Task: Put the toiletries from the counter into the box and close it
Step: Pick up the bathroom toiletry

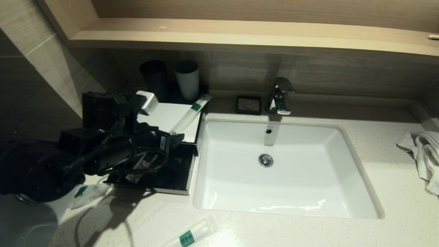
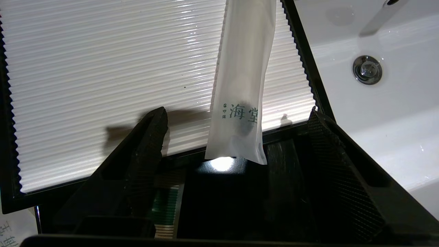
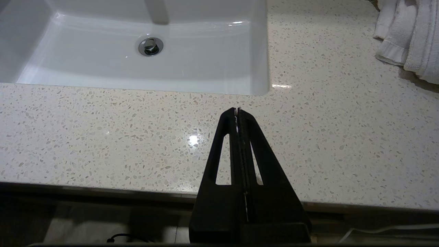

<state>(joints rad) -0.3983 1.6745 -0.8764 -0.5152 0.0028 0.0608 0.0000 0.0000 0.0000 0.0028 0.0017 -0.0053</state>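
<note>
The speckled counter (image 1: 377,144) is seen spread across the head view, with a white sink (image 1: 284,168) sunk into its middle and a chrome tap (image 1: 280,96) set behind the basin. A crumpled white towel (image 1: 423,154) is laid at the counter's far right edge. To the left of the sink, a black box (image 1: 178,171) is placed with its lid (image 1: 171,116) thrown open, the ribbed white lining of the lid being turned upward. Much of the box's interior is blocked from the head camera by the left arm, which is stretched over it. Behind the box, two cups (image 1: 187,79), one dark and one pale, are stood against the wall, and a small black soap dish (image 1: 248,104) is set between them and the tap.

The left gripper (image 2: 236,116) is held just above the box, its jaws spread wide with nothing between them. A long white sachet (image 2: 241,85) is laid slanting on the open lid, its lower end reaching over the box's edge; it is not touched by either finger (image 2: 151,137). Inside the box, a green-labelled packet (image 2: 168,206) is partly shown.

On the counter, a second sachet with a green label (image 1: 192,233) is left in front of the sink, and a third packet (image 1: 85,193) is left by the box's near left corner.

The right gripper (image 3: 237,110) is held over the counter's front edge, its jaws pressed together, empty.
</note>
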